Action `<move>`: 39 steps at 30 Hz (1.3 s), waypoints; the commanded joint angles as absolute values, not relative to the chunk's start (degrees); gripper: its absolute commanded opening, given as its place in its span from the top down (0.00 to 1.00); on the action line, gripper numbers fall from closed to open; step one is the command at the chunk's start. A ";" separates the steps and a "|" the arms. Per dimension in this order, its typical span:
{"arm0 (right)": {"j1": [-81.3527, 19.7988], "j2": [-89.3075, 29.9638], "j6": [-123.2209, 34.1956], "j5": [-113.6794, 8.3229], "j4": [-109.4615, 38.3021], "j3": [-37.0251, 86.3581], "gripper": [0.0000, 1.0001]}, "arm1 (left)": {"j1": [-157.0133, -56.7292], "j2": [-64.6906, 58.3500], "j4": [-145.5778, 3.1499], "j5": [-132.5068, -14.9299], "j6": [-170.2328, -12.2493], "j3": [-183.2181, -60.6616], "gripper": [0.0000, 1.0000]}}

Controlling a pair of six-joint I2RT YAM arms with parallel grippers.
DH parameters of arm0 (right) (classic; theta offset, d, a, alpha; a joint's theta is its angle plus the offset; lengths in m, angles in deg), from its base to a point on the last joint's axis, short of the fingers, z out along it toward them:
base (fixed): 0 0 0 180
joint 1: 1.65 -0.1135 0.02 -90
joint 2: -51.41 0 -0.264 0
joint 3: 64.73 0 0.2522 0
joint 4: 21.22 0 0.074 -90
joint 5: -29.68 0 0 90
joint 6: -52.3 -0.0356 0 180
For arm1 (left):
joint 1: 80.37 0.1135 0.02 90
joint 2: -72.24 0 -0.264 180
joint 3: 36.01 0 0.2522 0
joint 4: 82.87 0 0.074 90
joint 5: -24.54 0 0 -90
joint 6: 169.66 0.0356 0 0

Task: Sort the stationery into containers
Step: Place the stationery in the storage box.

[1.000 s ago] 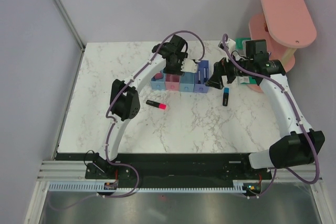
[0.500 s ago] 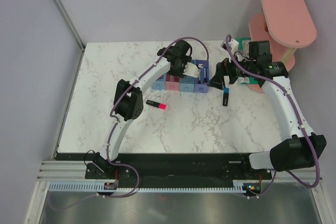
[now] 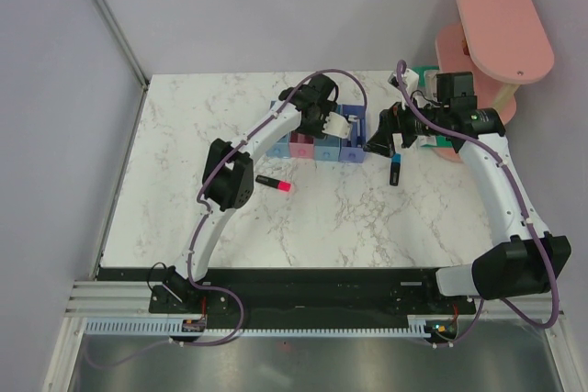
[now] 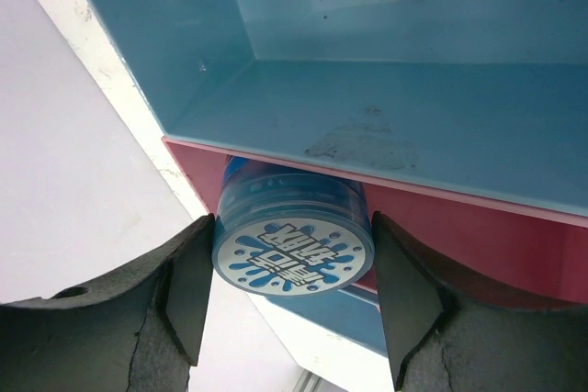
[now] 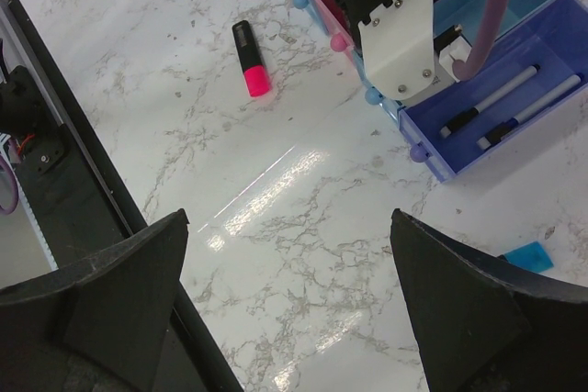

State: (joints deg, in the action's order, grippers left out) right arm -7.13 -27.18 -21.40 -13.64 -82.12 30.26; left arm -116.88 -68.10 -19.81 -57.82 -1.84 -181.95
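Stationery: partly sorted, by the look of it; some in the trays (image 3: 317, 146), some loose on the table (image 3: 367, 218).
Pot (image 4: 292, 245): carried in the left gripper (image 4: 292, 268), clear of the table, printed lid turned to the wrist camera; not yet set down.
Left gripper: pinched on the pot, one finger on each side; hung over the trays, with a pink tray (image 4: 478, 236) wall and a blue tray (image 4: 413, 107) floor straight beyond the fingers.
Right gripper (image 5: 289, 227): spread wide, nothing between the fingers; hovered above the table just beside the violet tray (image 5: 551, 43).
Done: two pens (image 5: 496, 103) lay side by side in the violet tray, close to the right gripper.
To do: pink highlighter (image 5: 250, 59) lay on the table, well apart from the left gripper, on its base side; blue highlighter (image 3: 396, 169) lay just on the base side of the right gripper.
Unclear: contents of the trays under the left gripper, mostly hidden by the arm.
Progress: judged around halfway; pot to place, then two highlighters to fetch.
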 commanded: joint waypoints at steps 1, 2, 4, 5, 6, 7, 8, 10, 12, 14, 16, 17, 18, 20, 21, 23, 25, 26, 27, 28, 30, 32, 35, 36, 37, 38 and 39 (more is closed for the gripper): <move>-6.92 -25.76 -20.91 -11.89 -80.60 30.16 0.02 | -117.55 -67.86 -24.90 -56.93 -1.35 -182.49 0.32; -6.92 -25.85 -20.91 -11.89 -80.51 30.07 0.02 | -117.55 -67.69 -24.99 -56.93 -1.61 -182.31 0.30; -6.92 -25.76 -21.00 -11.89 -80.60 30.07 0.02 | -117.55 -67.25 -25.43 -56.93 -2.05 -182.05 0.27; -6.92 -25.67 -21.00 -11.89 -80.51 30.07 0.02 | -117.55 -67.25 -25.60 -56.93 -2.31 -181.79 0.26; -6.84 -25.67 -21.09 -11.89 -80.60 30.07 0.02 | -117.55 -66.99 -25.60 -57.02 -2.49 -181.52 0.25; -6.84 -25.58 -21.17 -11.89 -80.69 30.15 0.02 | -117.64 -66.81 -25.78 -57.11 -2.84 -181.26 0.21; -6.84 -25.41 -21.17 -11.89 -80.60 30.24 0.02 | -117.64 -66.63 -25.95 -57.19 -2.93 -180.47 0.20; -6.84 -25.41 -21.35 -11.89 -80.69 30.33 0.02 | -117.64 -66.28 -26.48 -57.20 -3.28 -179.85 0.13; -6.84 -25.23 -21.44 -11.89 -80.69 30.33 0.02 | -117.64 -66.19 -26.83 -57.11 -3.55 -179.50 0.01; -6.84 -25.06 -21.44 -12.15 -80.60 30.16 0.02 | -117.73 -66.02 -27.36 -56.93 -4.16 -179.67 0.00; -6.84 -24.79 -21.44 -12.50 -80.69 30.07 0.02 | -117.73 -65.49 -27.89 -56.93 -5.73 -180.11 0.00; -6.84 -24.79 -21.44 -12.59 -80.69 29.89 0.02 | -117.73 -65.23 -28.41 -56.84 -6.44 -180.20 0.00; -6.84 -24.79 -21.44 -12.68 -80.60 29.80 0.02 | -117.73 -64.79 -28.68 -56.76 -8.10 -180.37 0.00; -6.75 -24.79 -21.61 -12.94 -80.51 29.45 0.02 | -117.73 -62.95 -28.77 -57.28 -9.78 -180.55 0.00; -6.66 -25.05 -21.61 -12.95 -80.42 29.37 0.02 | -117.73 -62.16 -28.86 -57.89 -11.35 -180.46 0.00; -6.66 -25.32 -22.14 -13.03 -80.42 29.71 0.02 | -117.73 -59.35 -28.77 -58.60 -12.42 -178.54 0.00; -6.48 -25.93 -22.58 -12.69 -80.34 30.24 0.02 | -117.73 -57.76 -28.86 -59.13 -13.39 -174.86 0.00; -6.48 -26.02 -23.10 -12.33 -80.25 31.03 0.02 | -117.73 -56.54 -28.94 -59.13 -13.65 -173.62 0.00; -6.40 -26.02 -23.37 -12.16 -80.25 31.30 0.02 | -117.73 -56.09 -29.12 -59.22 -14.26 -172.39 0.00; -6.40 -25.94 -23.55 -12.07 -80.25 31.91 0.02 | -117.73 -55.56 -29.21 -59.39 -14.53 -170.20 0.00; -6.48 -25.58 -23.99 -12.15 -80.16 32.35 0.02 | -117.73 -54.51 -29.38 -59.74 -15.32 -168.17 0.00; -6.40 -24.97 -24.07 -12.42 -80.42 32.62 0.02 | -117.73 -54.15 -29.56 -60.45 -15.76 -166.32 0.00; -6.40 -24.00 -24.16 -12.77 -80.42 32.53 0.02 | -117.73 -54.15 -30.35 -60.45 -16.20 -164.91 0.00; -6.48 -23.74 -24.25 -12.77 -80.51 32.53 0.02 | -117.73 -54.15 -30.70 -60.36 -16.29 -164.56 0.00; -6.48 -23.48 -24.42 -12.68 -80.51 32.44 0.02 | -117.73 -54.24 -31.49 -60.53 -16.21 -164.03 0.00; -6.40 -23.30 -24.51 -12.68 -80.60 32.35 0.02 | -117.73 -54.24 -31.84 -60.54 -16.20 -163.77 0.00; -6.40 -23.21 -24.51 -12.68 -80.60 32.35 0.02 | -117.73 -54.33 -32.02 -60.62 -16.20 -163.50 0.00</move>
